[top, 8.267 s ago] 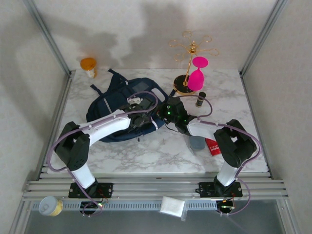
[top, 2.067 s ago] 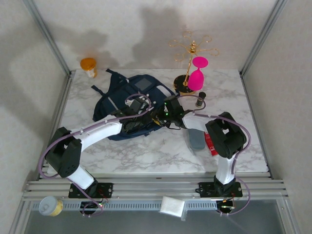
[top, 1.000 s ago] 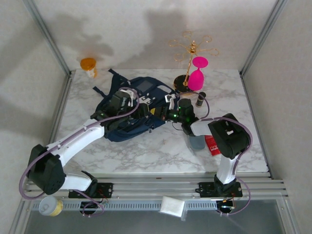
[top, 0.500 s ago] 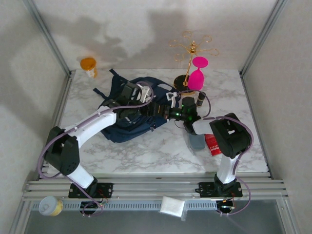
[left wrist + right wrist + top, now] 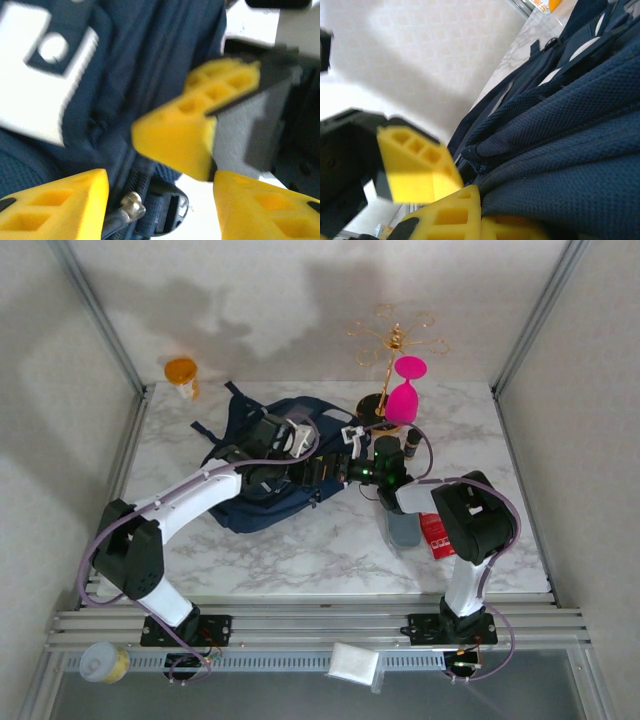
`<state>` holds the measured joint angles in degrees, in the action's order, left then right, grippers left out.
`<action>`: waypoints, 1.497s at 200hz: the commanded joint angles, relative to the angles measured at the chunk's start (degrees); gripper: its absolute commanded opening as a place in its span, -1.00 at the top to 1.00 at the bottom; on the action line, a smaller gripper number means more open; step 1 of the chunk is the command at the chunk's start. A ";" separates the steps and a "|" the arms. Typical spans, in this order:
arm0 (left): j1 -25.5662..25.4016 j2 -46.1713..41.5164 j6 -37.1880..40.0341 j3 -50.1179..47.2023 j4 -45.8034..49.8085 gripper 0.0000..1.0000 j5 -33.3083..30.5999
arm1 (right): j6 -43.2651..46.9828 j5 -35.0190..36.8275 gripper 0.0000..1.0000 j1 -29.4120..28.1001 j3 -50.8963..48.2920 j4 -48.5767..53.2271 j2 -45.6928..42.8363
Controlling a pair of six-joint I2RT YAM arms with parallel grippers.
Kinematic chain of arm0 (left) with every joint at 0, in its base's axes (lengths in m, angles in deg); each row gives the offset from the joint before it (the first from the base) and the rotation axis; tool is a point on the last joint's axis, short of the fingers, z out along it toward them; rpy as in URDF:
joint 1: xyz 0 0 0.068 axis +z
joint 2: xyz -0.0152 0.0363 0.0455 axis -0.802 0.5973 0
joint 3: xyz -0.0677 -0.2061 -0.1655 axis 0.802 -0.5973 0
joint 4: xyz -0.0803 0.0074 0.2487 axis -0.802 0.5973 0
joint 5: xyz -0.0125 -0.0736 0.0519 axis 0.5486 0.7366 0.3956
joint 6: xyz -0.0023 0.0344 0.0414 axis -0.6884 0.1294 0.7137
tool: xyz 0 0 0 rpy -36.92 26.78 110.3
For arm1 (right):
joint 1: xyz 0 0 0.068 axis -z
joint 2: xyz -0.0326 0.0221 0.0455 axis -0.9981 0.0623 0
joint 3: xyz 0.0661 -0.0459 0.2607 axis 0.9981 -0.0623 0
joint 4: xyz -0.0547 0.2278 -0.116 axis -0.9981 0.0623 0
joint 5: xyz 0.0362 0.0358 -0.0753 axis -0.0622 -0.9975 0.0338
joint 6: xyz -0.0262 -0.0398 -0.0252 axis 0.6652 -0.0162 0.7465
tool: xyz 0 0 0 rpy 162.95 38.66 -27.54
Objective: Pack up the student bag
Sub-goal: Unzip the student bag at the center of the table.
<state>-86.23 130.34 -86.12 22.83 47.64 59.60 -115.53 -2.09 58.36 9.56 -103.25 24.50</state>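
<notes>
The student bag (image 5: 255, 490), navy with pale patches, lies at the table's middle left. My right gripper (image 5: 338, 470) is at the bag's right edge. In the right wrist view it (image 5: 482, 222) is shut on a fold of the bag's navy fabric (image 5: 570, 150). My left gripper (image 5: 305, 466) hovers right beside it, open. In the left wrist view its jaws (image 5: 160, 192) straddle a metal zipper pull (image 5: 128, 207) and a dark buckle (image 5: 170, 212), gripping neither. A yellow finger of the right gripper (image 5: 175, 137) shows just ahead.
Behind the right gripper stand a gold rack (image 5: 392, 350), a pink glass (image 5: 403, 400) and a small dark bottle (image 5: 410, 444). A grey cup (image 5: 404, 530) and a red packet (image 5: 435, 538) lie at right. An orange pot (image 5: 181, 374) sits at the back left.
Over the last second the left gripper swung right across the bag to meet the right gripper. The right gripper has kept its hold.
</notes>
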 commanded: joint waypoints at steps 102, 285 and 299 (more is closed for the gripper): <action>-3.92 -2.60 -8.88 -1.75 8.07 0.06 -16.11 | 2.17 -0.38 1.00 1.09 6.34 -9.44 -3.47; -6.91 2.66 -25.17 -4.67 -10.00 0.33 -16.00 | 0.38 1.26 1.00 1.09 6.77 -9.82 -1.10; -6.82 3.00 -24.83 -4.72 -10.84 0.38 -16.81 | 0.31 1.39 1.00 1.09 6.64 -9.77 -1.22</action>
<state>-92.61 131.67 -112.17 16.86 40.99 43.69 -115.62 0.55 59.91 12.84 -100.78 24.96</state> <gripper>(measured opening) 0.331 0.052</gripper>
